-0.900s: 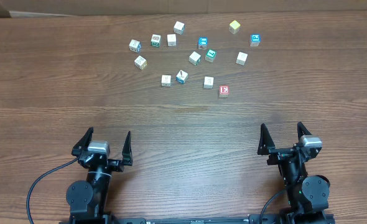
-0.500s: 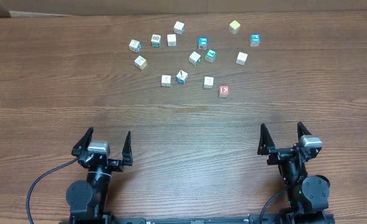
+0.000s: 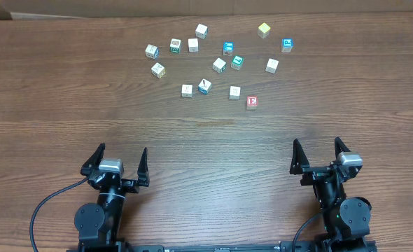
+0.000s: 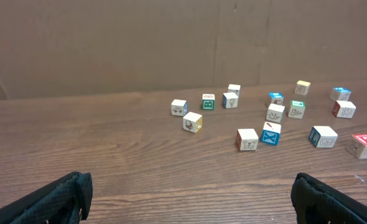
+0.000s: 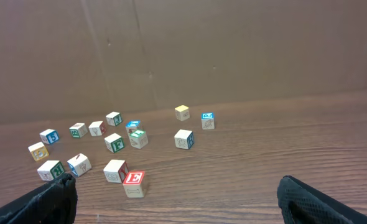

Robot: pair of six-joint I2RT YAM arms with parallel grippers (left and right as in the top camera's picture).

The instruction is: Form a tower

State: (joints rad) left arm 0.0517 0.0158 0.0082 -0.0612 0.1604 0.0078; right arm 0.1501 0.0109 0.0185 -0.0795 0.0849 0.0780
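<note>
Several small pale wooden picture cubes lie loose and single on the far middle of the table. No tower shows in any view. Nearest my arms is a red "E" cube [image 3: 252, 102] [image 5: 133, 182] [image 4: 365, 144]. A teal-green-topped cube [image 3: 237, 62] sits mid-cluster, and a yellow-topped cube [image 3: 264, 30] lies at the back. My left gripper [image 3: 121, 152] [image 4: 190, 182] rests near the front left, open and empty. My right gripper [image 3: 317, 144] [image 5: 177, 185] rests near the front right, open and empty. Both are far short of the cubes.
A brown cardboard wall [image 4: 171, 43] stands along the table's far edge behind the cubes. A black cable [image 3: 49, 203] loops from the left arm's base at the front. Bare wood table [image 3: 206, 147] lies between grippers and cubes.
</note>
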